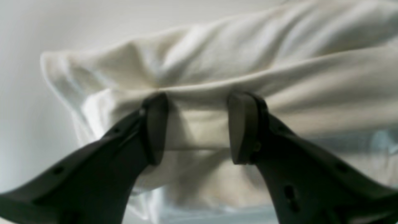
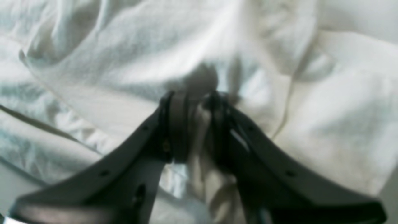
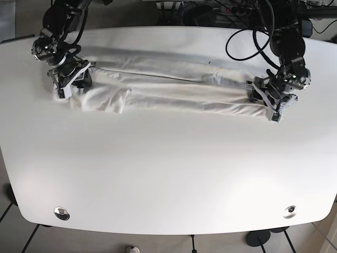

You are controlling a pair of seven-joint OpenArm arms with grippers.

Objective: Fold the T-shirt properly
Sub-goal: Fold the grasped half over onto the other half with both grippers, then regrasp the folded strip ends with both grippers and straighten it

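The white T-shirt [image 3: 168,87] lies in a long wrinkled band across the far half of the white table [image 3: 168,174]. My right gripper [image 3: 71,84], at the left of the base view, sits on the shirt's left end. In the right wrist view it [image 2: 196,96] is shut on a bunched fold of the T-shirt [image 2: 326,124]. My left gripper [image 3: 269,103] is at the shirt's right end. In the left wrist view it [image 1: 199,96] is open, its fingers apart against a folded edge of the T-shirt [image 1: 248,46].
Black cables [image 3: 247,31] hang behind the table at the back right. Two round metal fittings [image 3: 61,213] [image 3: 289,211] sit near the front corners. The table's front edge curves across the bottom of the base view.
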